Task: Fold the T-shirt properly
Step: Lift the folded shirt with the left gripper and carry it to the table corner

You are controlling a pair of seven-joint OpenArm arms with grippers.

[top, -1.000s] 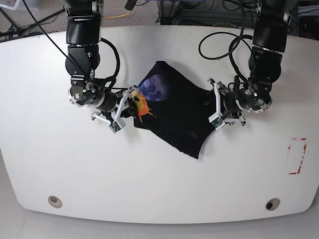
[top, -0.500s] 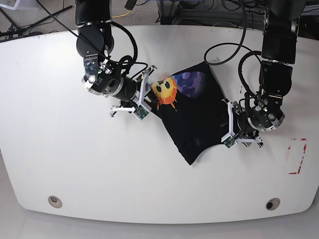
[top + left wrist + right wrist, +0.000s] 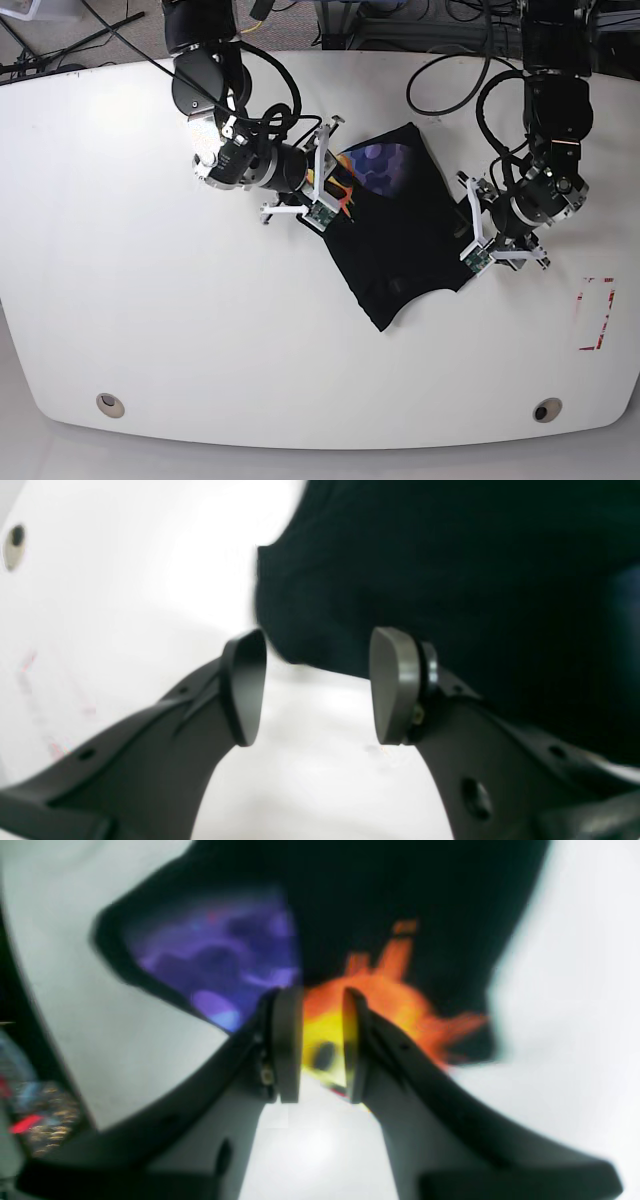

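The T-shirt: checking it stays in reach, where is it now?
In the base view, the T-shirt lies bunched on the white table, right of centre, between the two arms.

White table [image 3: 150, 330] (rounded front corners), cables [image 3: 60, 45] behind.

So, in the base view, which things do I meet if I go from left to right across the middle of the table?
Right gripper → T-shirt → left gripper → red marking on the table.
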